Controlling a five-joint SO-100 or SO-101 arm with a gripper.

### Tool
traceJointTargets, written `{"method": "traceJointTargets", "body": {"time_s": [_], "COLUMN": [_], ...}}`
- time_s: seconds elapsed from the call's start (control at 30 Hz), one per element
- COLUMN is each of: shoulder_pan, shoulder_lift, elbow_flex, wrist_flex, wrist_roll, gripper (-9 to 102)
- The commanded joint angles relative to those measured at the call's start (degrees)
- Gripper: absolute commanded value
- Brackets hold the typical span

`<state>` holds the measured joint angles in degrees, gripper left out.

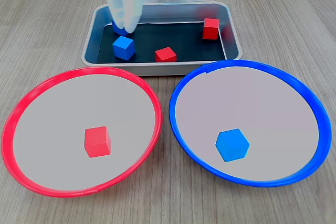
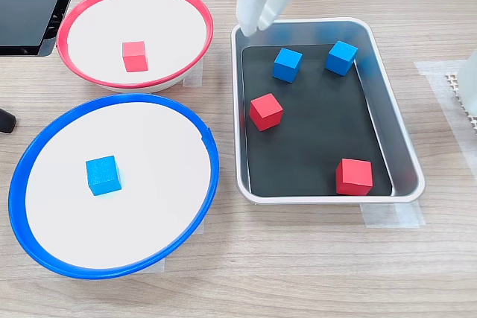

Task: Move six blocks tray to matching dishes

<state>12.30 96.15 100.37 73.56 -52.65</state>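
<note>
Office or lab desk setting: pale wood-grain tabletop (image 2: pixel 313 273), black equipment (image 2: pixel 33 5) at its far-left corner, tray (image 2: pixel 406 184) taped down.

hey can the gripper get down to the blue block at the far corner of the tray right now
Probably yes. The gripper hangs over the tray's rim; that blue block stands apart from the other blue block, nothing on top. The nearby tray wall may crowd one finger.
</note>
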Motion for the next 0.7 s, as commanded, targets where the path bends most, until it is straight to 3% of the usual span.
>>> {"method": "traceJointTargets", "body": {"time_s": [0.0, 0.27, 0.4, 0.67], "shoulder_pan": [-2.5, -9.6, -10.0, -8.0], "shoulder_lift": [3.3, -1.0, -5.1, -8.6], "elbow_flex": [5.4, 8.6, 8.7, 9.2], "wrist_flex": [-0.8, -6.2, -10.2, -10.1], "wrist_roll": [1.3, 6.1, 7.6, 3.3], "gripper": [17, 22, 21, 17]}}
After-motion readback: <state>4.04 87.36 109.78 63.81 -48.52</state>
